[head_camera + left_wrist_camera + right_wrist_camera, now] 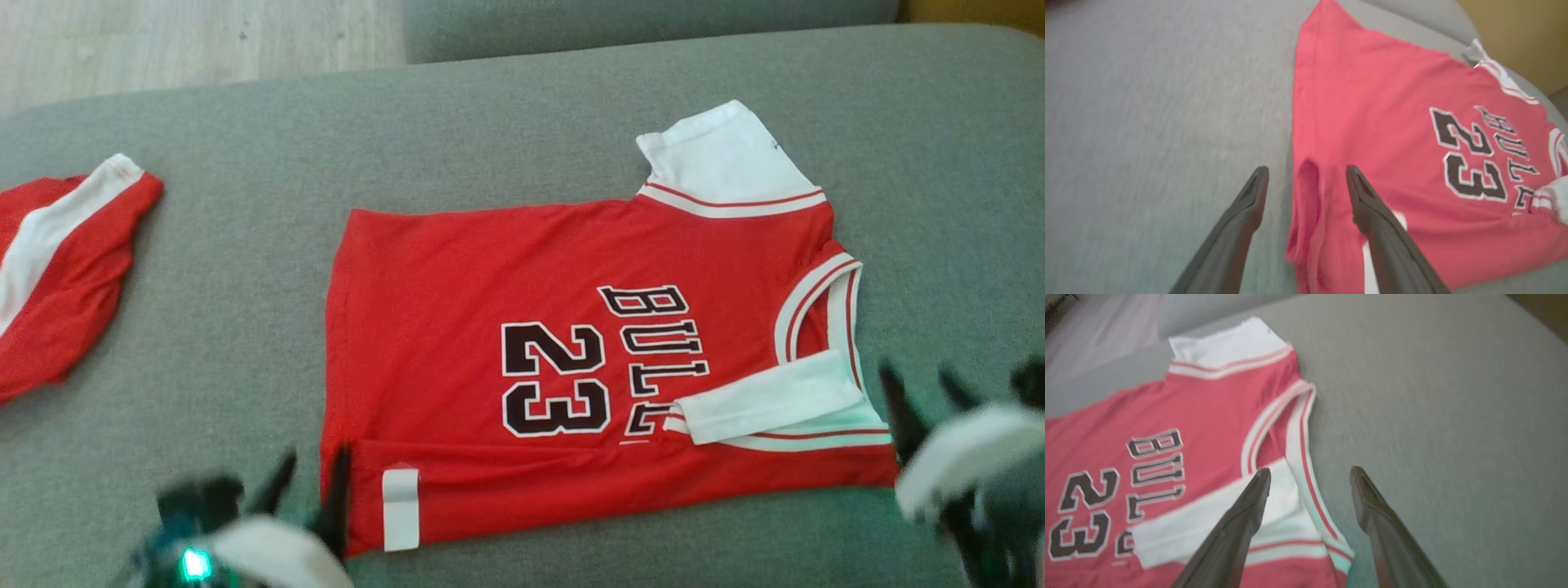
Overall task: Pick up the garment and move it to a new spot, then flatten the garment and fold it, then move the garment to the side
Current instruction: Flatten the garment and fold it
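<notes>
Your left jaws stand wide open and hold nothing. One of the two dark fingers (1249,200) hangs over bare grey cushion (229,327) and the other is over red cloth. A raised crease at the hem corner of the jersey (490,269) sits in the gap between them, untouched as far as you can see.

Your right jaws are just as wide and just as empty. One of their fingers (1249,506) lies over the folded-in white sleeve (1208,522) and the other over the cushion, with the jersey's striped shoulder edge between them.

The jersey lies spread flat between the two arms, print up, with its near edge folded over and a white tag (400,506) just beside the left jaws. The far white sleeve (722,151) points away from you. A second red-and-white garment (57,269) lies well apart at the cushion's left end.
</notes>
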### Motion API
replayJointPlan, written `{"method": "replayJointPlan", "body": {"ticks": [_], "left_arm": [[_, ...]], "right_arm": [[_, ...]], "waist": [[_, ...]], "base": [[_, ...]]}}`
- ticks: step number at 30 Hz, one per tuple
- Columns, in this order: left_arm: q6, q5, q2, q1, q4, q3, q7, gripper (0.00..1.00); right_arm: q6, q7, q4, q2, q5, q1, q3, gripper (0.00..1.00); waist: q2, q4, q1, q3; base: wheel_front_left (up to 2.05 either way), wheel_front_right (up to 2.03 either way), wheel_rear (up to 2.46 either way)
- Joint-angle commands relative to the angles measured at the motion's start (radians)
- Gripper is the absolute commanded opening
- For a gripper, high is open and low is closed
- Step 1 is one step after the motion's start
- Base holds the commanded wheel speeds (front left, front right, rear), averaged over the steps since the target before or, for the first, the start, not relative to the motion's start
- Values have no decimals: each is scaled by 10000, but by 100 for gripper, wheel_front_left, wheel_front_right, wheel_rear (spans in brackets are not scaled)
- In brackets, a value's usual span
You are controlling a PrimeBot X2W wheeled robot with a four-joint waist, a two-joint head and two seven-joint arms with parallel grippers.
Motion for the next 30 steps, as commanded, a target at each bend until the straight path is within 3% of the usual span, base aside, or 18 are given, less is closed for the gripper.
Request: {"method": "replayJointPlan", "body": {"ticks": [1,6,10,15,21,30], "left_arm": [[-78,-13,271,-886,-408,489,29,100],[-813,-457,766,-2976,-87,518,1306,100],[-2096,-883,1448,-5010,913,334,2476,100],[-2635,-1057,2145,-6969,2291,-117,3759,100],[-2712,-806,2364,-7816,3150,-499,4010,100],[-2005,339,2543,-8502,4122,-845,3751,100]], "right_arm": [[67,76,-561,-122,-40,-816,226,100],[67,843,-552,-212,-181,-3009,1219,100],[67,1197,634,-547,289,-5180,2323,100],[67,812,2377,-862,569,-7387,3729,100],[67,65,3453,-762,896,-8176,4191,100],[67,-494,4343,-887,1041,-8558,4410,100]], "waist": [[0,-42,1,51],[0,-350,1,473],[0,-721,1,932],[0,-1151,1,1585],[0,-1372,1,1965],[0,-1407,1,2316]], "base": [[0,0,0],[0,0,0],[0,0,0],[0,0,0],[0,0,0],[0,0,0]]}}
